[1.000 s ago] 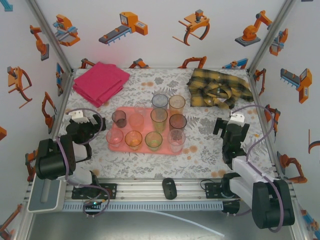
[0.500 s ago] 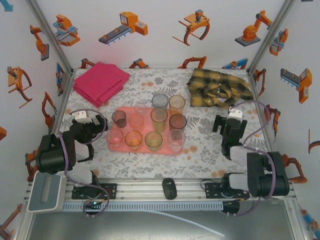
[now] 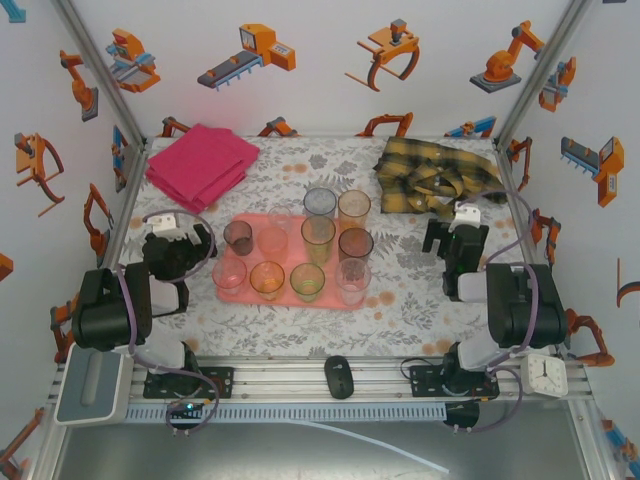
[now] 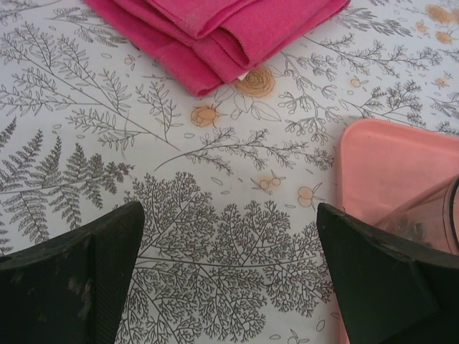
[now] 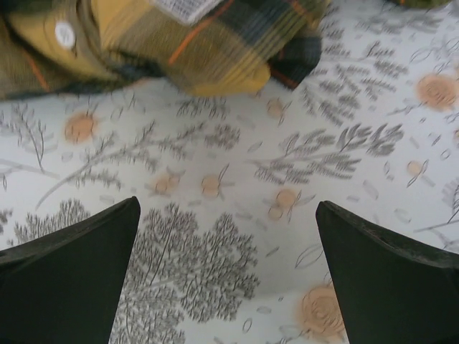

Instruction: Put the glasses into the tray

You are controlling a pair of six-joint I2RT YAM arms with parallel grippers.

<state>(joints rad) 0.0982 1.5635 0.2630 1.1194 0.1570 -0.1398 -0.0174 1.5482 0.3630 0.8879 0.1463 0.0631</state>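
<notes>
In the top view, the left gripper [image 3: 178, 248] sits at the left-centre of the frame, just left of the tray [image 3: 258, 219]. Its wrist view shows the two dark fingers [image 4: 72, 287] spread wide with only patterned tablecloth between them, holding nothing. A folded magenta cloth [image 3: 200, 163] lies in the upper left, well apart from the gripper; in the left wrist view it crosses the top edge [image 4: 215, 29].

The salmon-pink tray is in the middle of the frame, its corner entering the right side of the left wrist view [image 4: 394, 165]. The glasses [image 3: 307, 282] stand upright in a close cluster on it, ten countable, tinted pink, amber, green, clear and smoky dark. Whether the two at the top of the cluster rest fully inside the rim I cannot tell. One glass [image 4: 437, 215] shows at the right edge of the left wrist view.

A yellow plaid shirt [image 3: 440, 175] lies crumpled in the upper right. Below it, the right gripper [image 3: 455, 245] is set wide and empty, its fingers [image 5: 394, 279] over bare cloth, the shirt [image 5: 158, 43] along the top.
</notes>
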